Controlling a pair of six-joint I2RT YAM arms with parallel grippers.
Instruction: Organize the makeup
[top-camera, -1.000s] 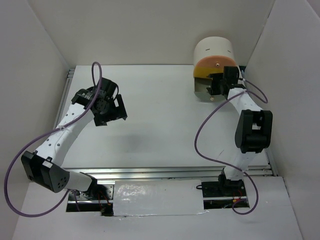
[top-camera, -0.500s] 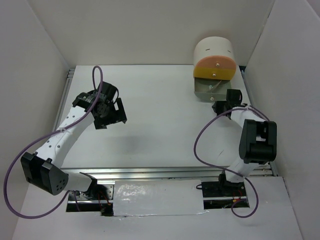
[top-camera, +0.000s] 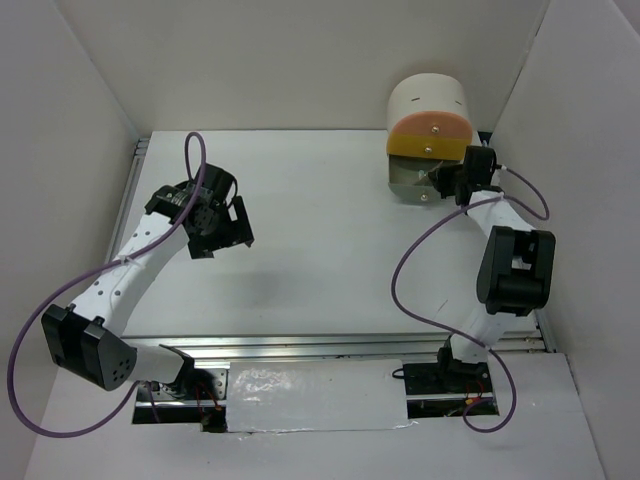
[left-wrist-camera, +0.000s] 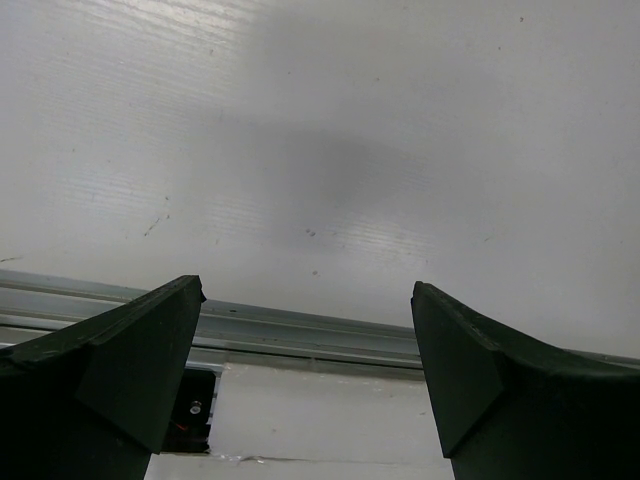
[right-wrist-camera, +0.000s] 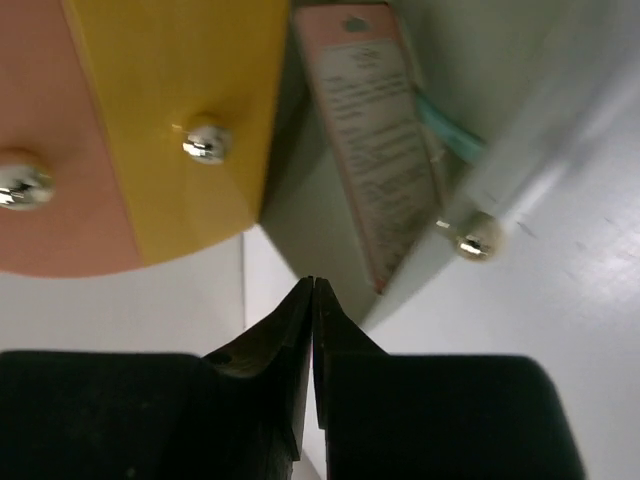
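- White table (top-camera: 320, 270) boxed in by white walls (top-camera: 300, 60), with both arm bases at the near edge.
- At the right gripper (right-wrist-camera: 313, 300): fingers pressed flat together, nothing held between them.
- Close beside those tips, the corner of the open grey drawer (top-camera: 405, 185); touching it or just short of it, cannot tell.
- Inside that drawer, just ahead and a little right of the tips in the wrist view: the pink palette (right-wrist-camera: 368, 140), with its long axis running straight away from the gripper and its near end close to the tips.
- Lying flat or leaning on edge: hard to say from this angle.
- Against the palette's far-right side, a mint-green stick (right-wrist-camera: 447, 125), tucked partly behind it.
- Right of the tips and level with the palette's near end: the drawer's small metal knob (right-wrist-camera: 477, 241).
- Left of the palette, above the open drawer: the yellow front (right-wrist-camera: 170, 110) and peach front (right-wrist-camera: 50, 220), both shut, on the round cream drawer unit (top-camera: 430, 98).
- No other makeup to be made out in any view.
- Far across the table: the left gripper (left-wrist-camera: 305, 290), spread wide, carrying nothing, hanging over the table and well apart from the drawer.
- Right arm much the nearer, then.
- Probably next: the right gripper's fingers opening.
- Some risk of the tips catching the palette's near end.
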